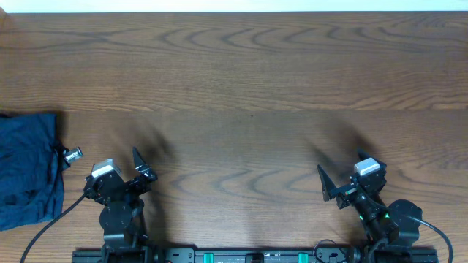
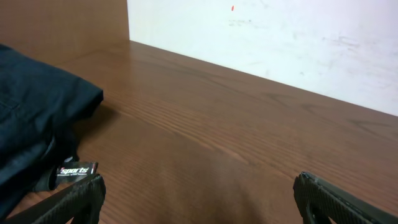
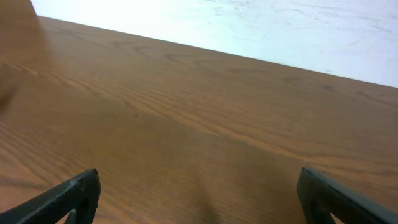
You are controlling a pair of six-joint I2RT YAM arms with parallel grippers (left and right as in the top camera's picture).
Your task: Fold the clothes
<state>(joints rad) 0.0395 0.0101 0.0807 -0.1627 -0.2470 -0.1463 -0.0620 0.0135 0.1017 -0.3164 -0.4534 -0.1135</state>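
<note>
A dark navy garment (image 1: 25,168) lies folded at the table's left edge, partly cut off by the frame. It also shows in the left wrist view (image 2: 37,118), with a small black "sports" tag (image 2: 76,170) at its near corner. My left gripper (image 1: 117,168) is open and empty near the front edge, just right of the garment. My right gripper (image 1: 347,179) is open and empty at the front right, far from the garment. Both wrist views show wide-spread fingers over bare wood.
The brown wooden table (image 1: 248,88) stretches back to a white wall (image 3: 249,25). A small tag or clip (image 1: 72,154) sticks out from the garment's right edge. The arm bases and a rail sit along the front edge.
</note>
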